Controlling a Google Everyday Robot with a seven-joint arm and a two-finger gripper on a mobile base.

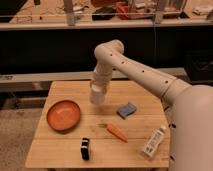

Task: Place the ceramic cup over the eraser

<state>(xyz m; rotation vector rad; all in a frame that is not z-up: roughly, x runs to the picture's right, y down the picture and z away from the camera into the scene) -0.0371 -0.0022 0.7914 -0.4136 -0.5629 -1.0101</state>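
The gripper [98,89] hangs over the far middle of the wooden worktop [55,156], with the ceramic cup [97,98] directly under the wrist; I cannot tell whether it is clamped on the cup. The eraser [85,148] stands near the front edge, left of centre, well apart from both. An orange bowl [63,115] sits toward the left edge, a light-blue block [127,110] and a carrot [116,132] lie mid-table, a white bottle [153,141] lies by the front right corner, and dark shelving stands behind.

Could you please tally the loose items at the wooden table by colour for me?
White: 2 (ceramic cup, squeeze bottle)
Orange: 2 (bowl, carrot)
Blue: 1 (spongy block)
Black: 1 (eraser)
Total: 6
The gripper is above the ceramic cup, over the table.
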